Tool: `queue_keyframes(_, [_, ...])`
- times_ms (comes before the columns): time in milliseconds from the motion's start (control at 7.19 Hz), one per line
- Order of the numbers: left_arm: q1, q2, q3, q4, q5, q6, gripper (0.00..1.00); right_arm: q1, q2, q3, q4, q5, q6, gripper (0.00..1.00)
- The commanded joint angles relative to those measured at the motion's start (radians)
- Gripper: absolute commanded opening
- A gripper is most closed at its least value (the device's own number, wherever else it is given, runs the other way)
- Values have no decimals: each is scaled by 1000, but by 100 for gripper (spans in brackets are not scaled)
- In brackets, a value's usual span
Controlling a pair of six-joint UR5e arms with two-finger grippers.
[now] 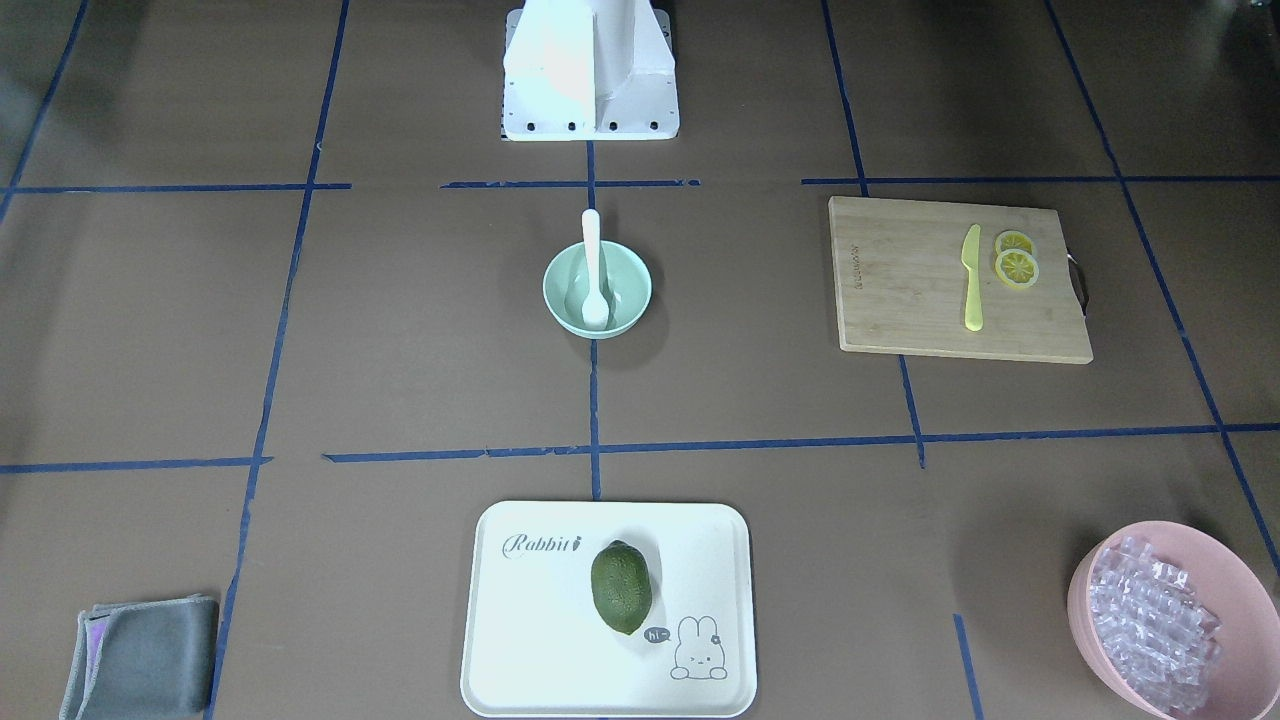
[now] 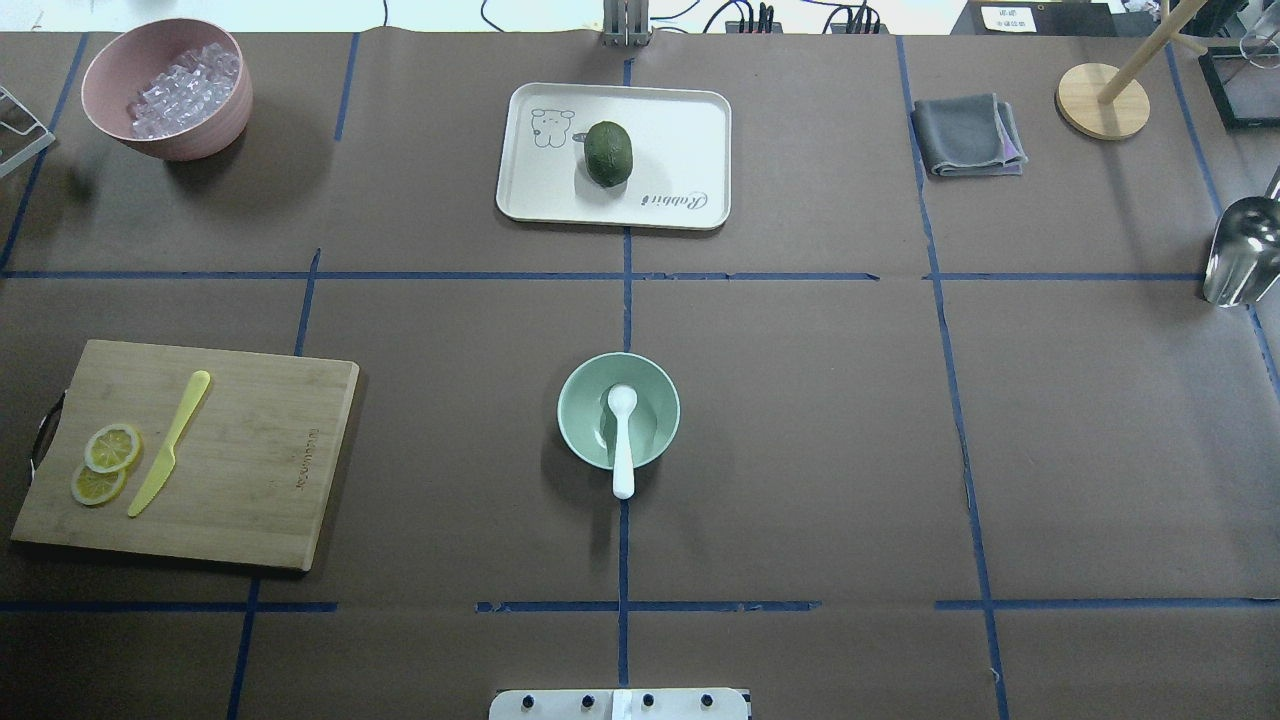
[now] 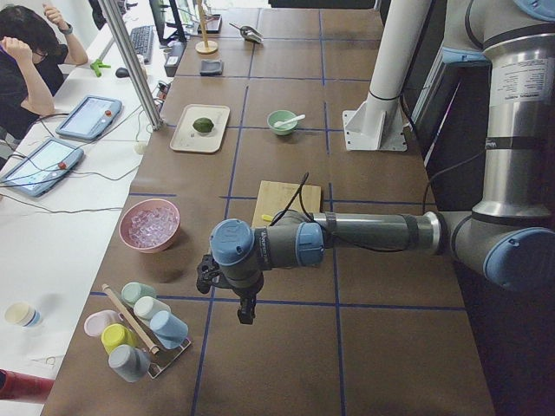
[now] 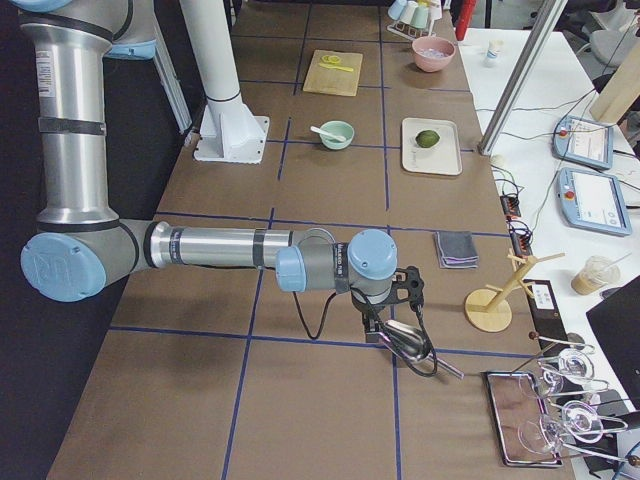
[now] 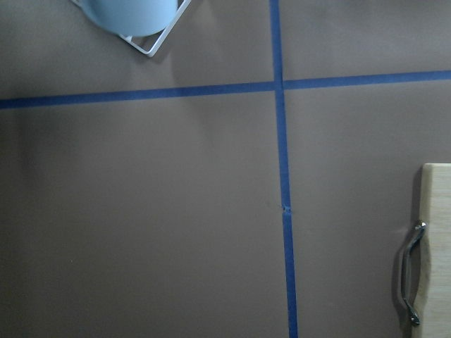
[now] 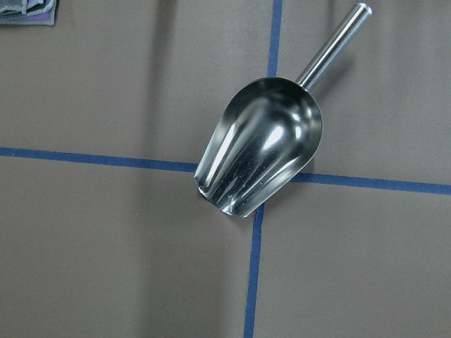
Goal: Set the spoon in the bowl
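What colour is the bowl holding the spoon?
Pale mint-green bowl, best in the overhead exterior view.

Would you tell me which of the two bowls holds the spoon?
The small mint-green bowl at mid-table; the larger pink bowl holds clear cubes instead.

Counter [image 2: 800,450] is covered in brown paper and gridded with blue tape [image 2: 450,275]. A white desk [image 3: 43,247] is set along its far side, opposite the base. Two tablets [image 3: 87,119] and a keyboard [image 3: 140,39] are laid on it. An aluminium post [image 3: 133,65] is stood at the desk edge. Lighting is even and overhead; only soft shadows are cast.
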Motion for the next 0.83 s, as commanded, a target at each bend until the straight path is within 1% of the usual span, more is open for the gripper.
queue_keyframes(0, [8, -4, -2, -10, 6, -39, 100, 0, 0, -1, 1, 0, -1, 100])
queue_keyframes(695, [30, -5, 1, -18, 14, -33, 100, 0, 0, -3, 1, -3, -3, 100])
